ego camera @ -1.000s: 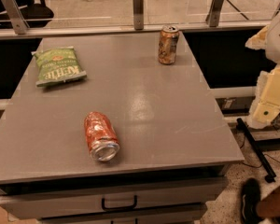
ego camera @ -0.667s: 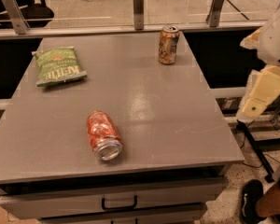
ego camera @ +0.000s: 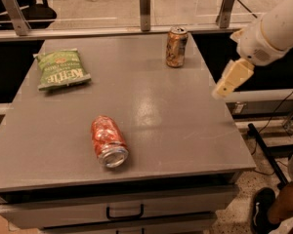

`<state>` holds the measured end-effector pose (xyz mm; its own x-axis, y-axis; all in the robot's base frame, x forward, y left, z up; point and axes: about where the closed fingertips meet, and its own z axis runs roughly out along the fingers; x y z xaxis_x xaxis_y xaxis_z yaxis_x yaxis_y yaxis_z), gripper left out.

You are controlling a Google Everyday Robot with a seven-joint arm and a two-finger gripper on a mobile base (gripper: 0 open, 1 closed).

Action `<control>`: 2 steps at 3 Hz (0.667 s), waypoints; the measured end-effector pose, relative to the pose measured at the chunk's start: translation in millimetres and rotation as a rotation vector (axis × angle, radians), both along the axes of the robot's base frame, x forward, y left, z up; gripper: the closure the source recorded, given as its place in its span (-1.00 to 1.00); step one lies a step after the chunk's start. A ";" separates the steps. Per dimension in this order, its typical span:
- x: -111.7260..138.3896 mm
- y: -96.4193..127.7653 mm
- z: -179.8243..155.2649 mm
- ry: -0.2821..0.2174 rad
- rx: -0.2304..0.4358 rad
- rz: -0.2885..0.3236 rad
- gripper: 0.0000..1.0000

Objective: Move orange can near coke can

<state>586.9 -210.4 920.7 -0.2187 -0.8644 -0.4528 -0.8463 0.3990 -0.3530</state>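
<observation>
The arm (ego camera: 278, 26) is swinging in toward the orange can (ego camera: 176, 47); nothing grasped yet.
On the tabletop (ego camera: 176, 130), the pincer (ego camera: 233, 78) has come in over the 3 o'clock edge, empty, its opening unclear; orange can upright at 1 o'clock, coke can (ego camera: 108, 141) lying at 7 o'clock, well apart.

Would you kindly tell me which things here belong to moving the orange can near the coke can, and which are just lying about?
For the job:
orange can, upright at the far edge
coke can, on its side near the front
gripper, at the right, touching neither can

Lying about:
green Kettle chip bag, far left
</observation>
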 end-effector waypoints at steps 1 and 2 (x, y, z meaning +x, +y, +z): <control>56.1 8.7 -11.2 -0.043 0.098 -0.036 -1.00; 56.1 8.8 -11.3 -0.043 0.098 -0.036 -1.00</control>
<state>643.0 -201.6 909.4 -0.2277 -0.8074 -0.5443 -0.8155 0.4635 -0.3465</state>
